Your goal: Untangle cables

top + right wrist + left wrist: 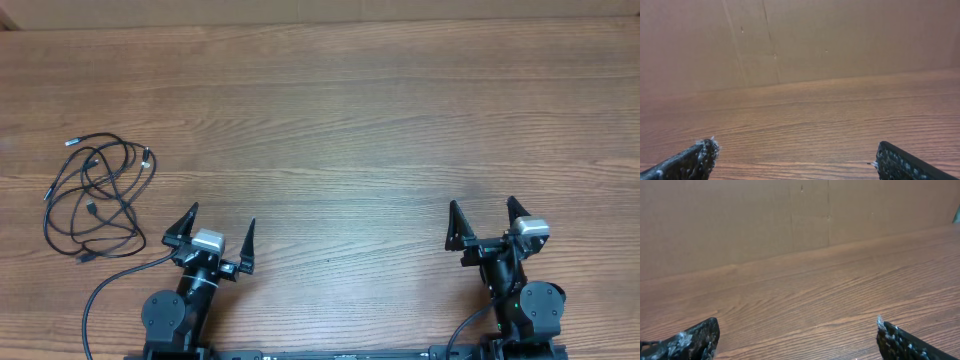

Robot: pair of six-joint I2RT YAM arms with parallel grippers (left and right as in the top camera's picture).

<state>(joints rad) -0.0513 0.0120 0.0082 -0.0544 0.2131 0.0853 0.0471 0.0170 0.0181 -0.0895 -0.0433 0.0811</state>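
The cables (96,195) lie in a loose tangle of thin black loops at the left of the wooden table, with small plug ends, some silver-tipped. They show only in the overhead view. My left gripper (220,222) is open and empty, to the right of the tangle and nearer the front edge. My right gripper (483,212) is open and empty at the front right, far from the cables. In the left wrist view the left gripper (796,332) spans bare wood. In the right wrist view the right gripper (796,152) does too.
A brown cardboard wall (790,215) stands along the far edge of the table (340,120). A thicker black arm wire (100,295) curves beside the left arm's base at the front left.
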